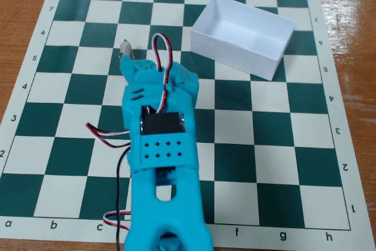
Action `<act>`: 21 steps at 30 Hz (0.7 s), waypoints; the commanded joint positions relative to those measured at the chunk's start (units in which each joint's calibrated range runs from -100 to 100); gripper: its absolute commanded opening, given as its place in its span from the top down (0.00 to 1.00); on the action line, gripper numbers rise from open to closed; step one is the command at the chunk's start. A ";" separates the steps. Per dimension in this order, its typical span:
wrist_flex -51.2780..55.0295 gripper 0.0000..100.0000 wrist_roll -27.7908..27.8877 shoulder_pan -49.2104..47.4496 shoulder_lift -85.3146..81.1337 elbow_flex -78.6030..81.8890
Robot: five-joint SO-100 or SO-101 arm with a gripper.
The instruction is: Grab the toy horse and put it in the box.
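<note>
So the pincer [130,62] sits at the far end of the turquoise arm [160,145], but from this fixed view the arm's body hides the fingers almost completely, so honestly I can't tell if they're spread or pressed together. Right at its tip in the picture, just up and left, a small grey-white shape pokes out: that looks like the toy horse [125,47], on the mat with the tip still well above it. It's not gripped yet.

Further out, up and to the right of the pincer and well apart from it, is the box [242,34], open, white, nothing in it. All of it sits on the chessboard mat [294,145].

My take: the grab is the step in hand. Get the fingers either side of the horse's body, close gently since it's tiny and would probably tip or skid, then lift clear of the box wall before swinging right.
</note>
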 commanded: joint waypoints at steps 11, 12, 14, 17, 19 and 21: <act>-16.19 0.65 1.94 -0.22 26.39 -13.69; -16.19 0.65 1.79 -0.57 28.78 -14.96; -16.35 0.66 1.54 -1.29 32.49 -17.24; -19.43 0.66 1.30 -2.15 37.18 -19.15; -22.75 0.66 1.25 -2.79 40.55 -20.06; -24.16 0.66 1.25 -3.57 43.11 -21.15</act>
